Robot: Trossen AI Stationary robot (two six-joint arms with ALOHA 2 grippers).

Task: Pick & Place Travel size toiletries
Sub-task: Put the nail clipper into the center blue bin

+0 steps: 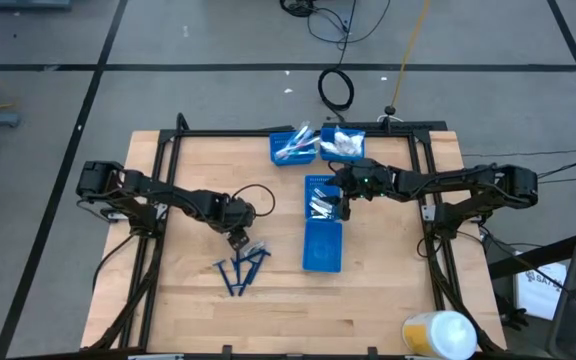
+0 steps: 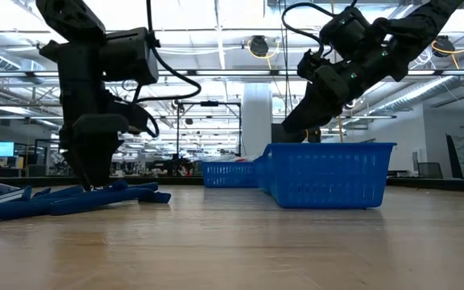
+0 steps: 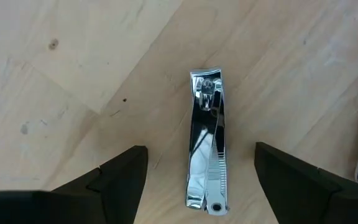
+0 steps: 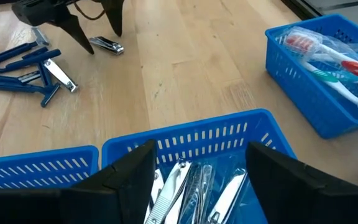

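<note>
Clipper (image 3: 207, 143): straddled by spread left gripper (image 3: 201, 171); slippage risked on smooth metal. Right gripper (image 4: 197, 165): spread, empty, at bin's (image 4: 185, 140) three o'clock.

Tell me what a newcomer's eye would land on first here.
The left gripper hangs open over a shiny nail clipper lying on the bare table, a finger on each side. Beside it lies a heap of blue razors. The right gripper is open over a blue bin holding more clippers.
</note>
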